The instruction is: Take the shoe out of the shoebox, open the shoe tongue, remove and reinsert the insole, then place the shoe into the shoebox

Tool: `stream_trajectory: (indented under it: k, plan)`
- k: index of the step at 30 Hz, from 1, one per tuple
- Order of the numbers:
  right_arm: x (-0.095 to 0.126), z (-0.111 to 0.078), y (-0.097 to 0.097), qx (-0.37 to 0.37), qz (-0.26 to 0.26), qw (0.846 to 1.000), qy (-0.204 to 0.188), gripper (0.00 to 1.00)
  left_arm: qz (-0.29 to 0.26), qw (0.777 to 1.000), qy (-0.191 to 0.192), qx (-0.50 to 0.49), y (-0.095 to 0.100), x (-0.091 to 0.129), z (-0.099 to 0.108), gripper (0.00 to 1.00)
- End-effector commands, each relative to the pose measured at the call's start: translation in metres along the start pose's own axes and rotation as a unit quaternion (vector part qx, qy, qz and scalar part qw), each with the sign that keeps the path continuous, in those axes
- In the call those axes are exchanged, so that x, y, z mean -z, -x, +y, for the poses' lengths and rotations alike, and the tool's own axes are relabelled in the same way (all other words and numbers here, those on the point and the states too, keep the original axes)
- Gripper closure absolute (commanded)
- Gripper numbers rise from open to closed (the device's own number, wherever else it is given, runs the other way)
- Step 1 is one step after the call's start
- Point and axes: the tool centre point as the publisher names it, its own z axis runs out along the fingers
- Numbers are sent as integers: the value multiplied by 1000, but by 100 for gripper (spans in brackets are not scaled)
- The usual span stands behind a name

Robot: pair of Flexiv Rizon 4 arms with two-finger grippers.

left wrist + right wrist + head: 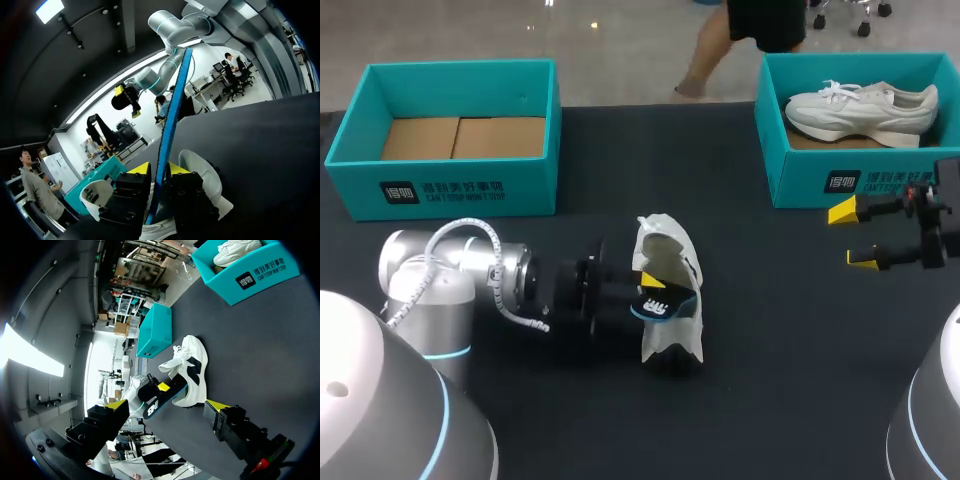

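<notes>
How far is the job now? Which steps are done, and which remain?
Done: the shoe lies on the table, out of the empty box. In hand: the left gripper pinches the insole at the shoe's opening. Left: insole fully seated, shoe back into the box.

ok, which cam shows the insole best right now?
Right wrist view: the insole shows its broad face, sticking out of the shoe, pinched by the left pincer. Left wrist view sees it only edge-on, a blue strip between the fingers. Head view shows just a small part at the shoe's opening.
</notes>
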Motion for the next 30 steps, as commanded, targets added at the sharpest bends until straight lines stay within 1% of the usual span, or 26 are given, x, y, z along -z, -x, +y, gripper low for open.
stream_trajectory:
  k: [1, 5, 11, 13, 17, 18, 19, 20, 21, 24, 30]
  plan:
    - [0, -1, 0, 0, -1, 1000, 1, 0, 8, 1000, 4, 2, 1, -5, 7, 100]
    - [0, -1, 0, 0, -1, 1000, 1, 0, 13, 1000, 16, 2, 3, -6, 21, 100]
    - [0, -1, 0, 0, -1, 1000, 1, 0, 10, 1000, 25, 8, 7, -6, 35, 100]
    - [0, -1, 0, 0, -1, 1000, 1, 0, 7, 1000, 26, 10, 8, -5, 36, 100]
    - [0, -1, 0, 0, -1, 1000, 1, 0, 2, 1000, 27, 11, 10, -1, 33, 100]
    - [0, -1, 0, 0, -1, 1000, 1, 0, 0, 1000, 26, 11, 10, 0, 32, 97]
    - [0, -1, 0, 0, -1, 1000, 1, 0, 0, 1000, 25, 11, 9, 0, 30, 86]
    - [0, -1, 0, 0, -1, 1000, 1, 0, 0, 1000, 25, 11, 9, 1, 28, 66]
    - [0, -1, 0, 0, -1, 1000, 1, 0, 0, 1000, 22, 10, 8, 1, 26, 58]
    - [0, -1, 0, 0, -1, 1000, 1, 0, -1, 1000, 20, 6, 6, 0, 19, 53]
    - [0, -1, 0, 0, -1, 1000, 1, 0, 4, 1000, 14, 2, 0, -2, 10, 61]
